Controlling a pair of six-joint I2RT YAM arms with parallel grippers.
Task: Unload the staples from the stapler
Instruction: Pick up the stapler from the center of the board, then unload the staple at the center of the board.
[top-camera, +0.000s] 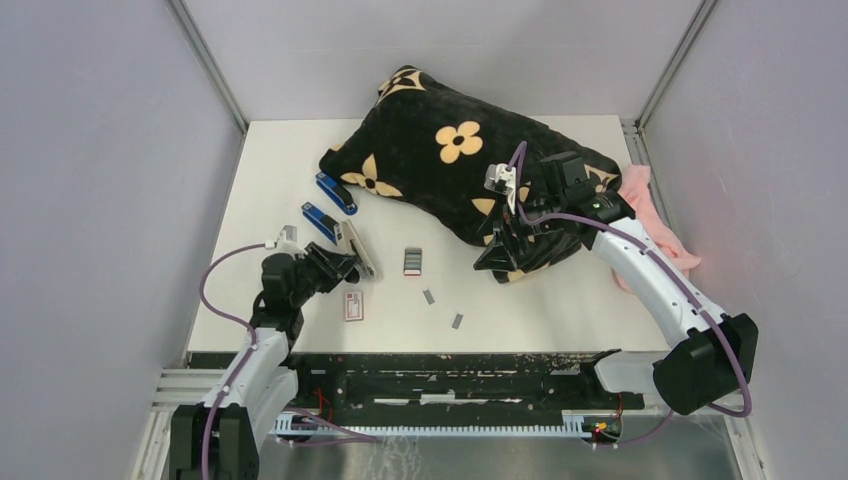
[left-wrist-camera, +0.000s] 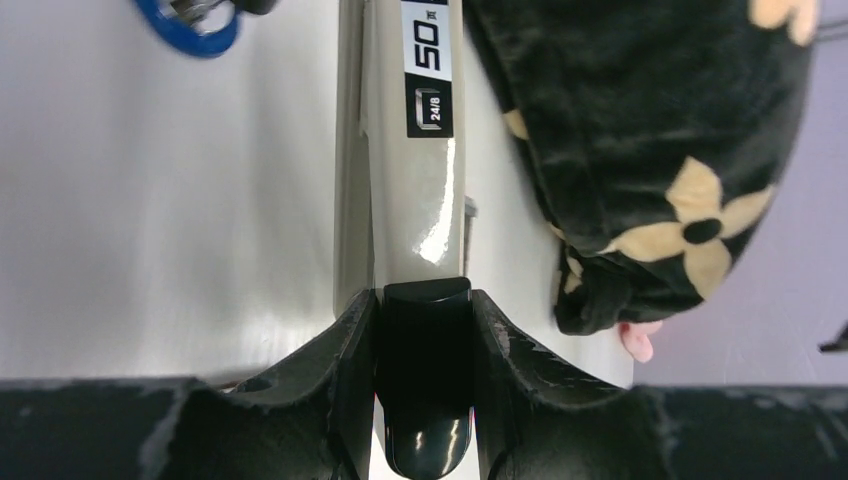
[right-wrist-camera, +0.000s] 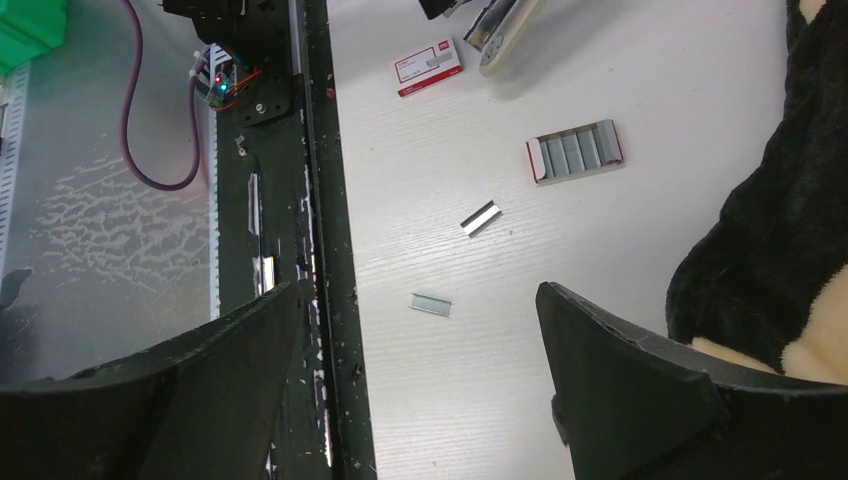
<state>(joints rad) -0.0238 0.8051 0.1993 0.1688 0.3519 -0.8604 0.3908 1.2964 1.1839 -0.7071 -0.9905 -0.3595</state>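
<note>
Jaws of the left gripper (left-wrist-camera: 424, 315) are closed partway and clamped from both sides on the black rear end of the stapler (left-wrist-camera: 415, 180). By that grip the beige body is held up off the table (left-wrist-camera: 170, 220) and pointed away from the wrist, presumably so that its front is left free for the other arm. Whether the magazine is open, or whether any strip is inside, cannot be told.

Jaws of the right gripper (right-wrist-camera: 418, 295) are spread wide and nothing is held. It is hung near the edge of the pillow (right-wrist-camera: 770, 200) and looks down on the staples (right-wrist-camera: 481, 218). Two loose strips are laid apart on the bare table between the arms. More are packed in rows in an open tray (right-wrist-camera: 574, 152) a little farther out.

A closed box (right-wrist-camera: 427, 67) is set near the left gripper. Two blue staplers (top-camera: 335, 195) are lined up beyond the held one, untouched. From the loose strips, the unloading is judged to be at least partly done.
</note>
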